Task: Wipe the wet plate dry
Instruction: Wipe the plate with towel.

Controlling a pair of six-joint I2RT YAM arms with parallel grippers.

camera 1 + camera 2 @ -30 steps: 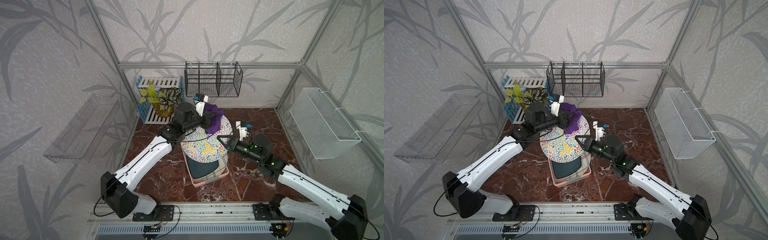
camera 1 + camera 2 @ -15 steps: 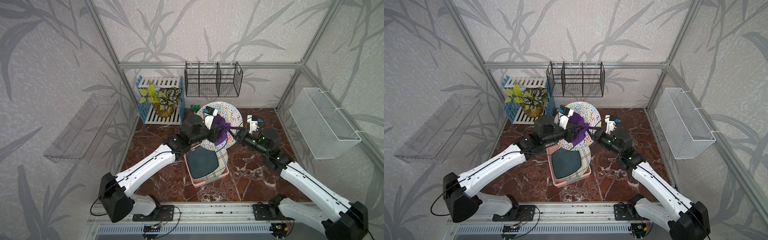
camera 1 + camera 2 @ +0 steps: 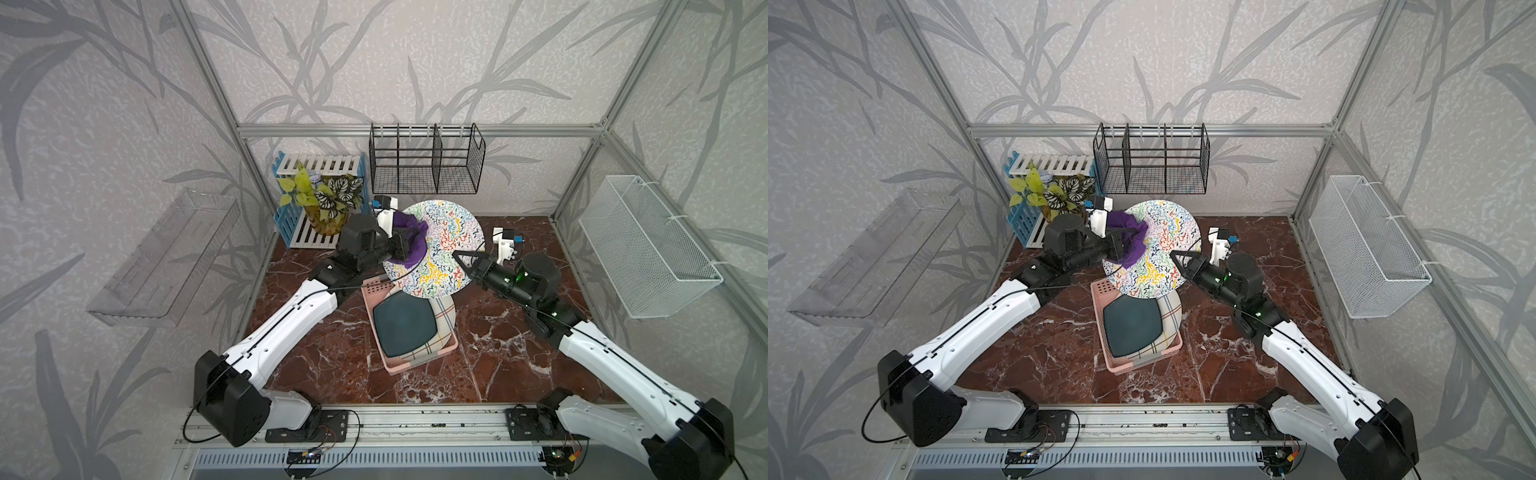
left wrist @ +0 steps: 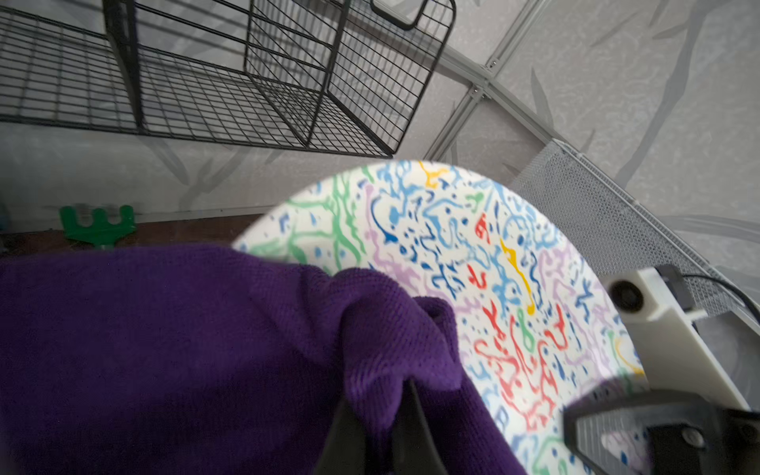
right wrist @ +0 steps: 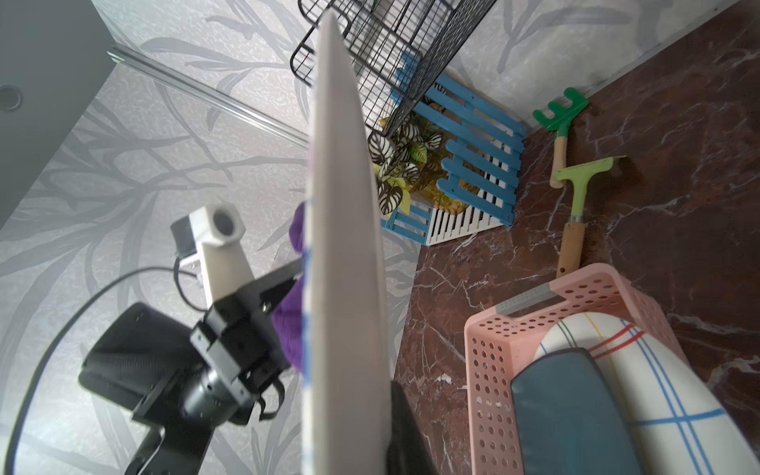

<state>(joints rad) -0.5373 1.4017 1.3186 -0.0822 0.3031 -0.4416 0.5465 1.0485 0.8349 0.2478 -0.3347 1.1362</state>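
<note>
The left gripper (image 3: 401,248) is closed on a bunched purple cloth (image 3: 412,244); in the left wrist view its two dark fingers (image 4: 413,427) pinch a fold of the fabric between them. The cloth is pressed against the patterned face of the plate (image 3: 442,245), on the portion nearest the left arm. The right gripper (image 3: 459,260) is clamped on the plate's rim at the opposite side; in the right wrist view the plate appears edge-on, with one dark finger (image 5: 405,432) against its plain back face. The plate is held in the air, steeply tilted, with its multicoloured squiggle pattern facing the cloth, and it hangs above the far end of the pink basket (image 3: 371,287). The basket sits on the marble tabletop (image 3: 498,353) and holds a dark teal plate (image 3: 405,326) lying on a white striped plate (image 3: 445,316). Behind the plate, a green rake (image 5: 561,113) and a green scraper (image 5: 580,181) lie on the tabletop. A potted plant (image 3: 320,199) stands in the far corner on the left arm's side, beside a black wire rack (image 3: 424,166) mounted on the back wall.
</note>
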